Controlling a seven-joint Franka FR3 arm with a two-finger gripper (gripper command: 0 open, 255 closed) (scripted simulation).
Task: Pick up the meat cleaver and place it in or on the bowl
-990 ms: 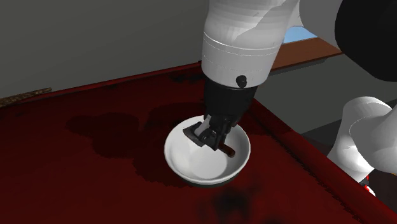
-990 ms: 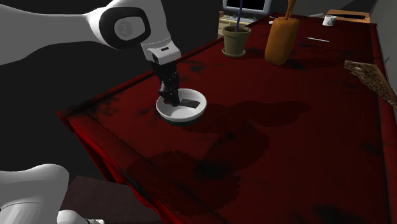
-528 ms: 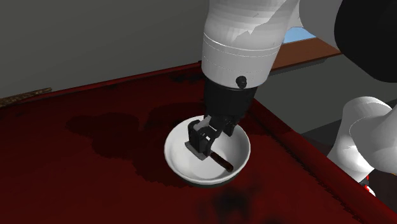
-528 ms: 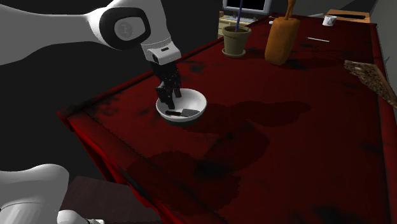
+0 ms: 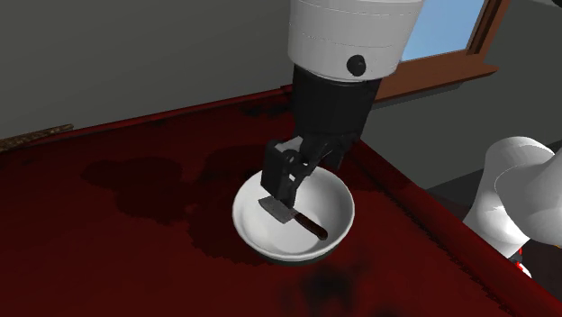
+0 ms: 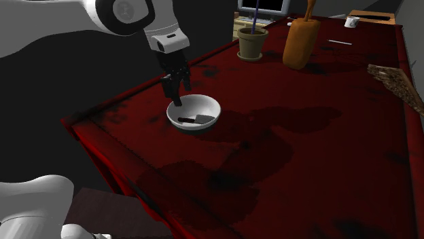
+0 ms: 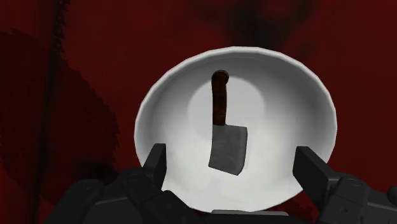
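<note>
A meat cleaver (image 7: 228, 147) with a grey blade and a reddish-brown handle lies flat inside the white bowl (image 7: 305, 83), free of the fingers. In the shoulder view the cleaver (image 5: 275, 210) rests on the bowl's floor with its handle toward the right rim of the bowl (image 5: 245, 193). My black gripper (image 5: 290, 174) hangs open a short way above the bowl, nothing between its fingers. From the second exterior view, the gripper (image 6: 177, 90) hovers over the bowl (image 6: 216, 106), and the cleaver (image 6: 198, 121) lies within. Both fingers (image 7: 156, 163) stand wide apart, either side of the blade.
The bowl stands on a dark red table (image 6: 292, 156) near its edge. At the far end are a plant pot (image 6: 252, 42), a tan jug (image 6: 300, 42) and a small white item (image 6: 352, 22). A rough brown object (image 6: 397, 85) lies at the second exterior view's right.
The gripper opened and let go of the cleaver, which dropped flat into the bowl. The gripper then rose clear above the bowl.
</note>
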